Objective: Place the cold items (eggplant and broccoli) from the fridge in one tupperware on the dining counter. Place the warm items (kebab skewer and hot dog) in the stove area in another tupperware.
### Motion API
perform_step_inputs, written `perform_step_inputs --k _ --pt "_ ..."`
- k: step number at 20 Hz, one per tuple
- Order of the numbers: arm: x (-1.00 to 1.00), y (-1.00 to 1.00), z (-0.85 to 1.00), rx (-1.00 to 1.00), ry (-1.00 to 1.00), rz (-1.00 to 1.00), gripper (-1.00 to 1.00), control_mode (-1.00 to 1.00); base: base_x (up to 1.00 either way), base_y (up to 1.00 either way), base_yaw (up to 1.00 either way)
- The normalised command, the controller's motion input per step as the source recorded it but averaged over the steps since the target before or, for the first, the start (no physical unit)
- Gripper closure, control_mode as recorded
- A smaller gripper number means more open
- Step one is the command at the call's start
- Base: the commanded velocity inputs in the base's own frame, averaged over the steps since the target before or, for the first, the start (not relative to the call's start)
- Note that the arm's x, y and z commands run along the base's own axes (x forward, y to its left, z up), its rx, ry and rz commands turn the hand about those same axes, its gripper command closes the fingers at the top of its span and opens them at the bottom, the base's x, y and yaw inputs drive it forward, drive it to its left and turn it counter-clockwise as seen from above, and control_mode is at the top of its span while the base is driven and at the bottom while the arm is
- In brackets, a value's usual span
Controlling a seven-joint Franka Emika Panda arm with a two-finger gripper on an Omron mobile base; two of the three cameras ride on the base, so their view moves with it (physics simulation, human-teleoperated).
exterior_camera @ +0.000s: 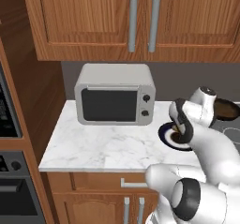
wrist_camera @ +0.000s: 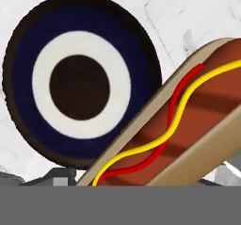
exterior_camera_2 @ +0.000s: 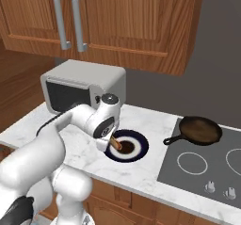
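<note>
White marble makes up the worktop (exterior_camera: 98, 145) we work over, the largest surface here, running from the left wall to the stove (exterior_camera_2: 207, 170) on the right. On it stands the silver microwave (exterior_camera: 115, 94), set back against the wall and well apart from our reach. Next down in size, a dark skillet (exterior_camera_2: 200, 129) sits on the stove, its handle pointing toward the plate (wrist_camera: 80, 85); it is near but not touching. The plate, dark blue with a white ring, lies flat between microwave and stove.

Smallest is the hot dog (wrist_camera: 186, 125). In the hand view it hangs tilted and very close beneath the camera, with the plate behind it, so we judge it lifted clear of the plate. Our claw (exterior_camera_2: 114, 145) appears closed on it, though the fingertips themselves are hidden behind the bun.

We expect the bun to be light and soft, giving under pressure, and the sauced top slippery. The firm sides near the middle seem the best hold. Too hard a squeeze could crush it; a hold near one end could let it swing. The skillet handle is the nearest obstacle if we carry rightward.
</note>
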Motion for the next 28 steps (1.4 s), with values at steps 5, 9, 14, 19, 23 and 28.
perform_step_inputs --k 5,9,14,19,23,28 --pt "-1.00 0.58 0.94 -0.20 0.03 0.07 1.00 -1.00 0.00 0.00 0.00" --pt "-1.00 0.75 0.42 -0.29 -0.69 0.00 1.00 -1.00 0.00 0.00 0.00" --pt "-0.96 0.28 0.02 -0.14 -0.87 0.01 1.00 -1.00 0.00 0.00 0.00" --pt "-0.09 0.00 0.02 -0.01 -0.03 0.05 1.00 -1.00 0.00 0.00 0.00" --pt "0.06 0.03 -0.16 -0.04 0.01 0.01 1.00 -1.00 0.00 0.00 0.00" --pt "0.00 0.00 0.00 0.00 0.00 0.00 1.00 1.00 -0.32 0.12 0.58"
